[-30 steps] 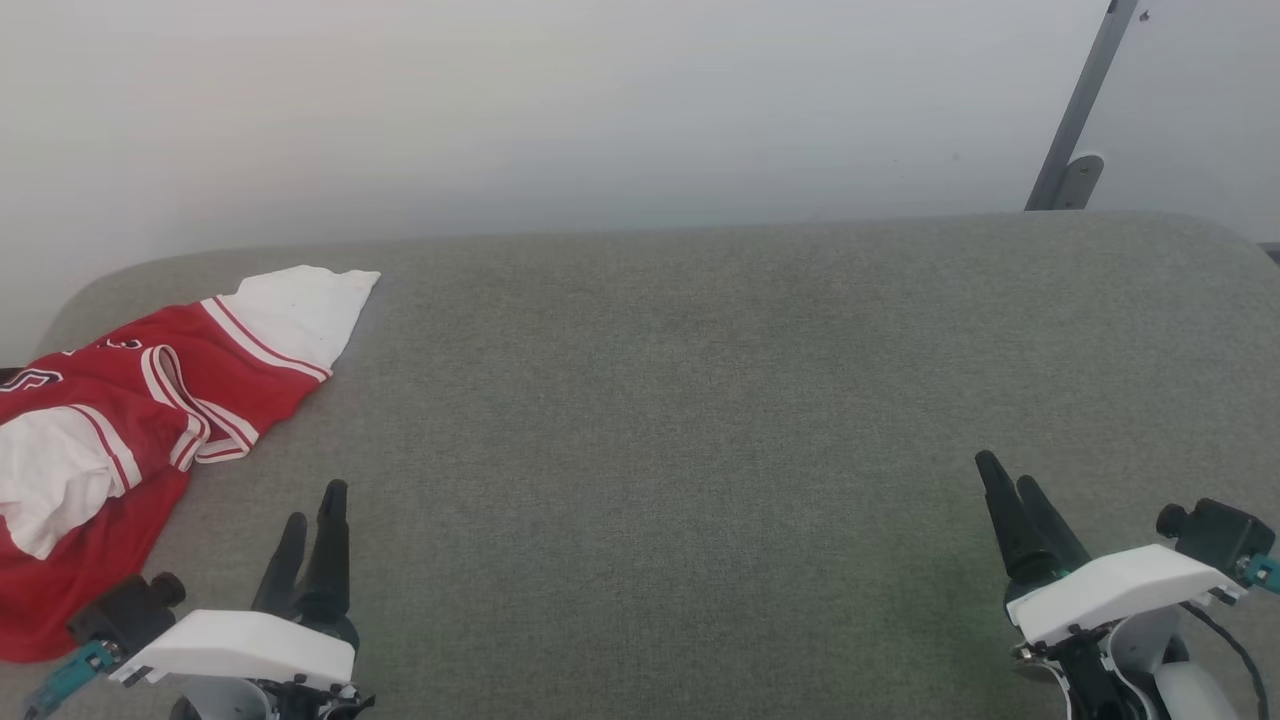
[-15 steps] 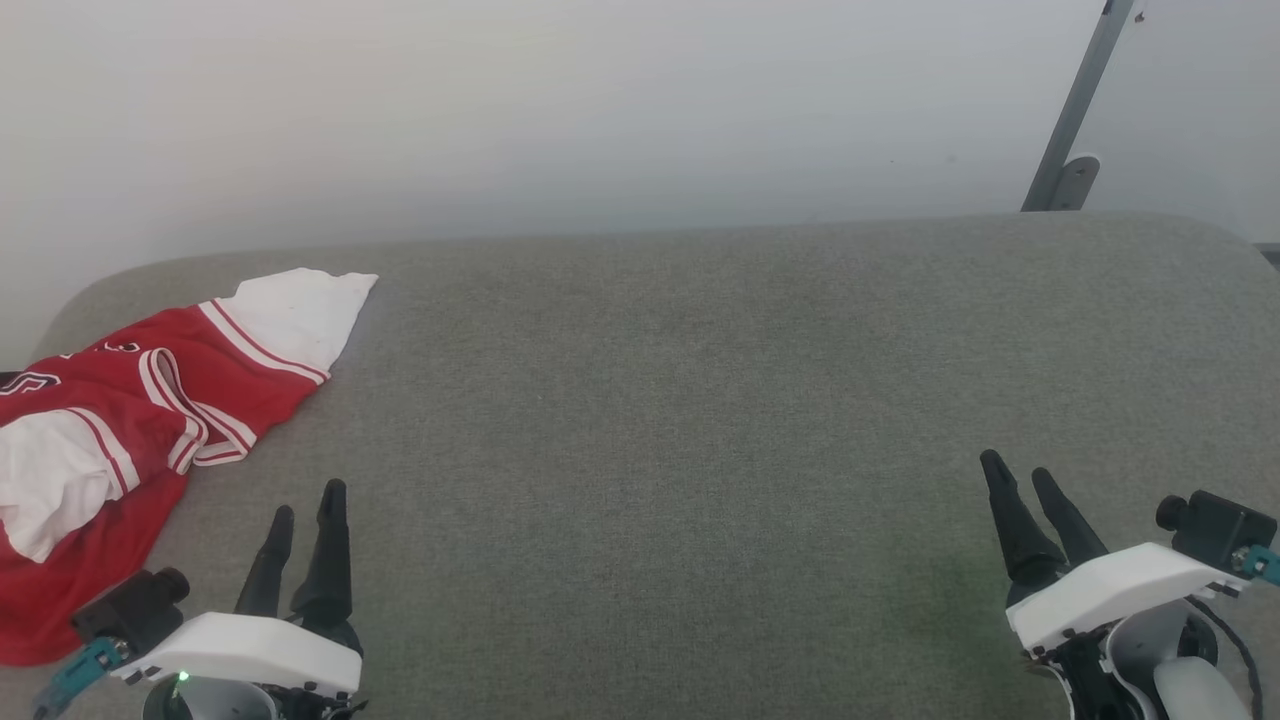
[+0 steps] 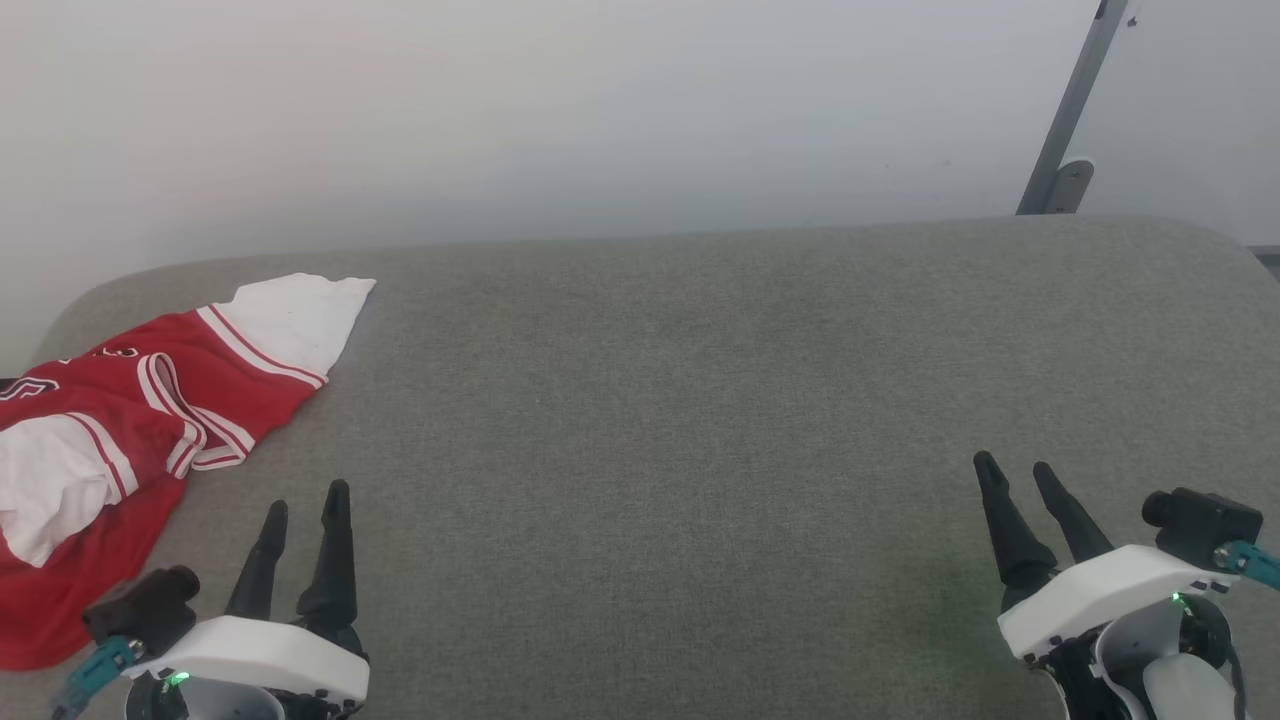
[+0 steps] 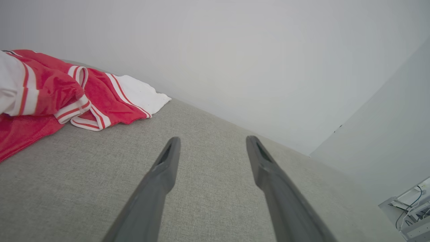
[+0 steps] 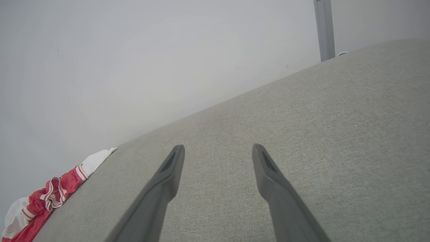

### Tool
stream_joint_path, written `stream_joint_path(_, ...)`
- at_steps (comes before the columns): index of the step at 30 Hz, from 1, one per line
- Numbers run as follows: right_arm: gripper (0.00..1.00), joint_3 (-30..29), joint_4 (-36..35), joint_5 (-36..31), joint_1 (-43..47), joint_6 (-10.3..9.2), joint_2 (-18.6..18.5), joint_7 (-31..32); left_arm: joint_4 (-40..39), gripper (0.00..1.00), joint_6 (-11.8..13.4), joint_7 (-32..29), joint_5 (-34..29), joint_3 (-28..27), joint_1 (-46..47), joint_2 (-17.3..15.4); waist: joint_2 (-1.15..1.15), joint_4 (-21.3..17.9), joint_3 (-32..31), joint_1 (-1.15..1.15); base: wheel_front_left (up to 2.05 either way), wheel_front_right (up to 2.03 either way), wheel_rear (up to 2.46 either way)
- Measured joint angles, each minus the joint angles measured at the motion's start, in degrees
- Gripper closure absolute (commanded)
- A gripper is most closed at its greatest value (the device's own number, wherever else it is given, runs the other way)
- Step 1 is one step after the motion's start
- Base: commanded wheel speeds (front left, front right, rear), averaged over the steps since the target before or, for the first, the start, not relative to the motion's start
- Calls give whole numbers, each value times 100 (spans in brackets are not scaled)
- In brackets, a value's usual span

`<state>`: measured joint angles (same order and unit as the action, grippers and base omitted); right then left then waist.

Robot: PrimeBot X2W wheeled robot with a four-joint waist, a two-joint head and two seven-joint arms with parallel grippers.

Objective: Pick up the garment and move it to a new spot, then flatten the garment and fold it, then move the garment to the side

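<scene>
The garment (image 3: 130,420) is a red jersey with white panels and striped trim, lying crumpled at the far left of the grey cushioned surface (image 3: 700,400); part of it runs off the head view's left edge. It shows again in the left wrist view (image 4: 60,94) and small in the right wrist view (image 5: 43,198). My left gripper (image 3: 305,497) hovers open at the lower left, just right of the garment and apart from it, nothing between its fingers (image 4: 168,161). My right gripper (image 3: 1015,470) stands open at the lower right, far from the garment, its fingers (image 5: 268,171) empty.
A pale wall (image 3: 600,110) rises behind the cushioned surface. A grey metal post (image 3: 1070,110) leans against the wall at the back right. The surface's rounded corners drop off at the far left and far right. Cables and equipment (image 4: 410,211) sit beyond its edge.
The fingers of both grippers have stayed wide apart. The head view has shifted slightly. The garment lies as before.
</scene>
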<state>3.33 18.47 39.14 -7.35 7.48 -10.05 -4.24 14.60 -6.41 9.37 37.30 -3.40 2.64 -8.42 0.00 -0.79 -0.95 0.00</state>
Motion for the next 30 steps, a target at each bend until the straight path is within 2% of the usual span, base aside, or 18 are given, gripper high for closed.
stream_joint_path(30,0,200,14,-1313,-65,0,-129,-327,27,0,-66,382,-1339,-65,-25,-23,0,-27,-67,0,0,0,0)
